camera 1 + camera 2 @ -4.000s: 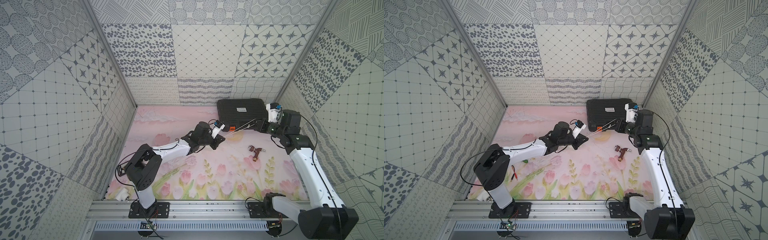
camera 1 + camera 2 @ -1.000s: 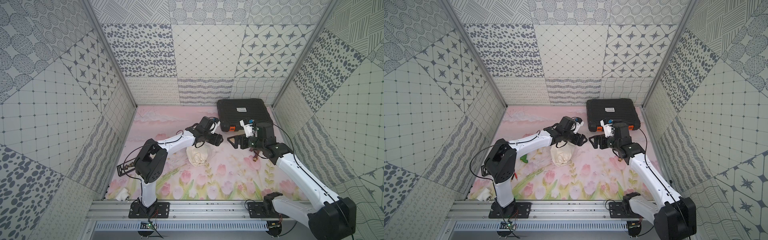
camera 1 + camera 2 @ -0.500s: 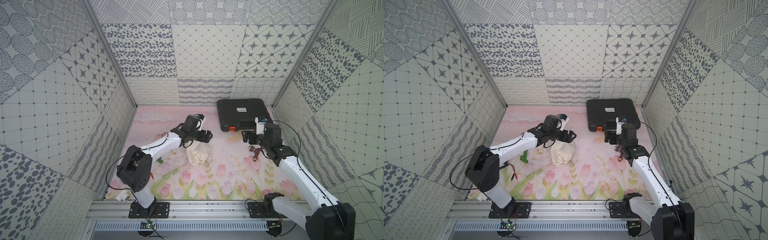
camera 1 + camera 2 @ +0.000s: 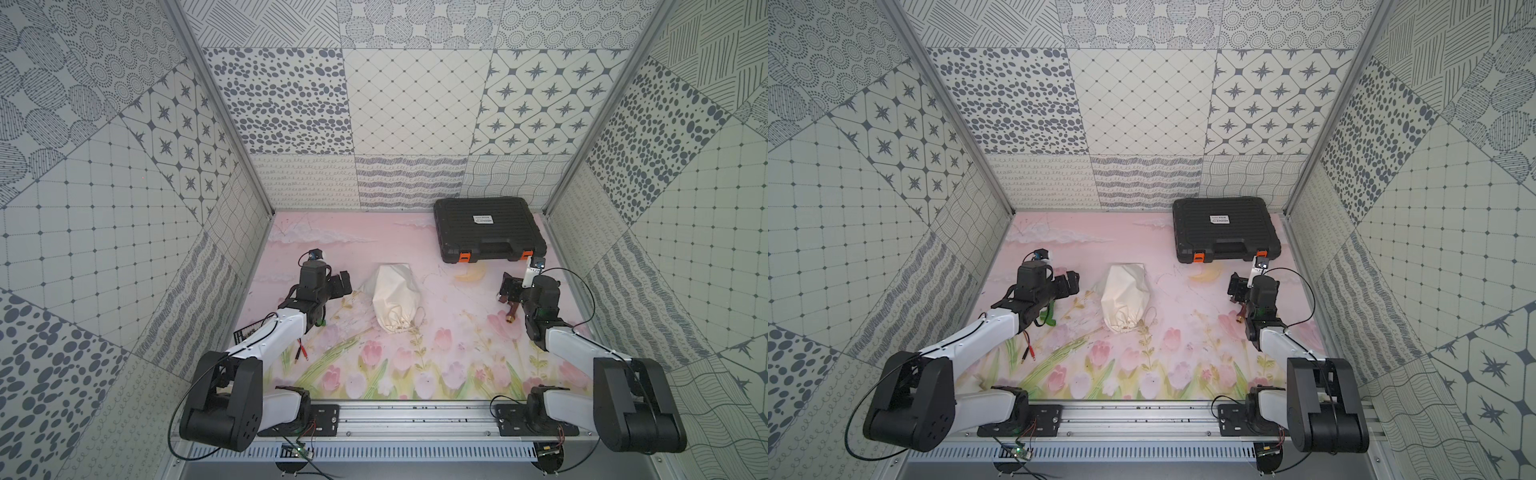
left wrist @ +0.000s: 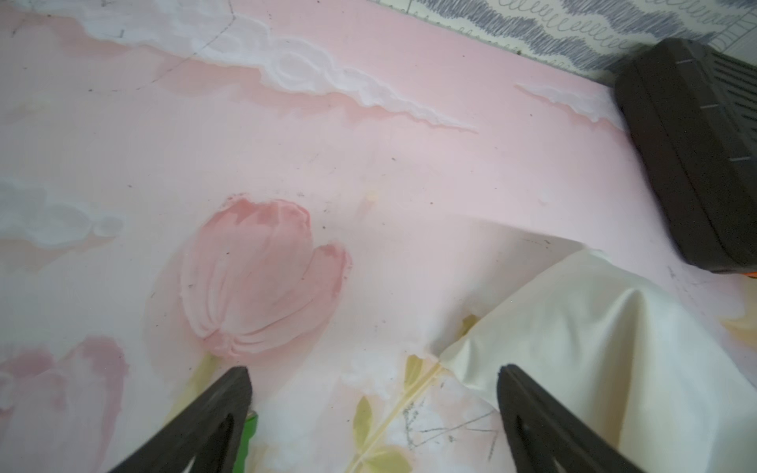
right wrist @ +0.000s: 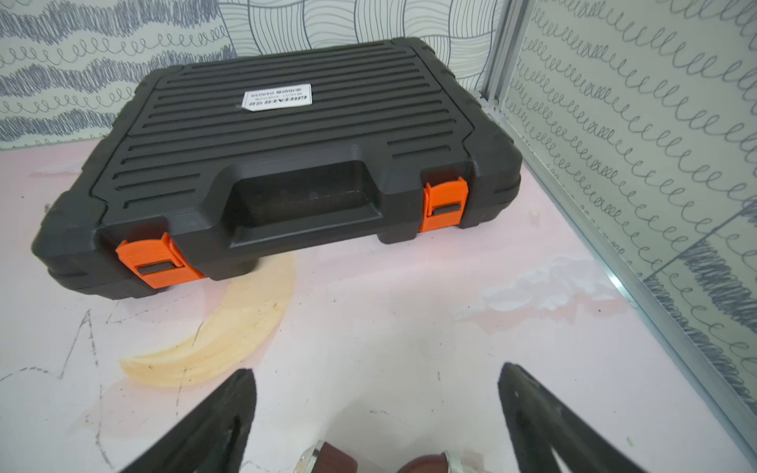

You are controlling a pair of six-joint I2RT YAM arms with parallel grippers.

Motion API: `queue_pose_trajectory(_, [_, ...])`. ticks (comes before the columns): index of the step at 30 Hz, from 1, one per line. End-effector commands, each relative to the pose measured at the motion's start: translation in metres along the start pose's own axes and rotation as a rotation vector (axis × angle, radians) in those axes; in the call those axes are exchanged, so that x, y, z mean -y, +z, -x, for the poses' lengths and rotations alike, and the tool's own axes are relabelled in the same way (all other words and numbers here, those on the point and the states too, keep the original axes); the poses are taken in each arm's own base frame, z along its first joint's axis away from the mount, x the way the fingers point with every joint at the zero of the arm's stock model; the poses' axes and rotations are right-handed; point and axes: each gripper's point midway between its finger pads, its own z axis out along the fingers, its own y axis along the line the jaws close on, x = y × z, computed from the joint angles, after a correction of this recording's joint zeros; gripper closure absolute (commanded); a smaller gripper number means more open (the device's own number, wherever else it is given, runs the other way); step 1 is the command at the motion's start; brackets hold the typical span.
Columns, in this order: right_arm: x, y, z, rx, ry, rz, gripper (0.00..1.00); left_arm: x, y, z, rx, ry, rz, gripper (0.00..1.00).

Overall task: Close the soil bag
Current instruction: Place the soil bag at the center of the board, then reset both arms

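One cream bag [image 4: 394,296], mouth puckered, cords slack, lies mid-mat; one case [image 4: 488,235] far right; left gripper [image 4: 344,280], right gripper [image 4: 509,286] both agape.

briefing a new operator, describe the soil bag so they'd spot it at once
On the pink tulip mat, find the black case in the far corner. Nearer the front, about mid-mat, lies the soil bag: the only soft cream cloth sack, gathered at its mouth, unlike the hard ribbed case.

left arm [image 4: 270,336], right arm [image 4: 577,347]: white links, black joints | black cables | black tapered jaws
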Motion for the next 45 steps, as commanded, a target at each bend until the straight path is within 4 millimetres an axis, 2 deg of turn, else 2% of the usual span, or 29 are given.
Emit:
queue_pose_trajectory(1, [-0.006, -0.006, 0.051, 0.218, -0.012, 0.027, 0.03, -0.025, -0.003, 0.034, 0.229, -0.025, 0.071, 0.01])
queue_pose_trajectory(4, [-0.011, -0.005, 0.054, 0.231, -0.020, 0.057, 0.03, -0.026, 0.003, 0.037, 0.207, -0.028, 0.051, 0.01])
queue_pose_trajectory(7, [-0.020, -0.001, 0.058, 0.232, -0.022, 0.105, 0.03, -0.013, 0.004, 0.037, 0.203, 0.018, -0.019, 0.01])
queue_pose_trajectory(9, [-0.025, 0.001, 0.056, 0.236, 0.006, 0.133, 0.03, -0.010, -0.004, 0.037, 0.243, 0.024, -0.051, 0.01])
queue_pose_trajectory(15, [-0.032, 0.012, 0.065, 0.303, 0.030, 0.170, 0.03, -0.025, -0.037, 0.045, 0.511, 0.156, 0.021, 0.01])
queue_pose_trajectory(19, [-0.037, 0.014, 0.065, 0.316, 0.006, 0.194, 0.03, -0.010, -0.022, 0.048, 0.465, 0.184, -0.051, 0.01])
queue_pose_trajectory(21, [-0.040, 0.021, 0.062, 0.302, 0.001, 0.200, 0.03, -0.011, -0.015, 0.053, 0.437, 0.172, -0.034, 0.01])
queue_pose_trajectory(25, [-0.047, 0.028, 0.063, 0.268, -0.001, 0.227, 0.03, -0.011, -0.018, 0.053, 0.461, 0.174, -0.036, 0.01])
queue_pose_trajectory(28, [-0.048, 0.019, 0.068, 0.250, -0.011, 0.238, 0.03, -0.022, -0.021, 0.035, 0.411, 0.134, -0.001, 0.01])
queue_pose_trajectory(31, [-0.044, 0.019, 0.052, 0.106, -0.051, 0.208, 0.03, -0.029, -0.013, 0.013, 0.346, 0.127, 0.011, 0.01])
queue_pose_trajectory(34, [-0.044, 0.011, 0.049, 0.131, -0.050, 0.224, 0.03, -0.025, -0.009, 0.017, 0.423, 0.156, -0.014, 0.01])
queue_pose_trajectory(36, [-0.045, 0.013, 0.048, 0.127, -0.043, 0.231, 0.03, -0.022, 0.007, 0.008, 0.387, 0.180, -0.035, 0.01])
queue_pose_trajectory(38, [-0.049, 0.011, 0.045, 0.117, -0.049, 0.253, 0.03, -0.013, 0.015, 0.002, 0.381, 0.213, -0.086, 0.01])
queue_pose_trajectory(41, [-0.045, 0.006, 0.041, 0.121, -0.039, 0.243, 0.03, -0.014, 0.025, -0.002, 0.335, 0.204, -0.087, 0.01])
queue_pose_trajectory(45, [-0.048, 0.008, 0.014, 0.102, -0.050, 0.264, 0.03, -0.011, 0.031, -0.002, 0.297, 0.214, -0.101, 0.01])
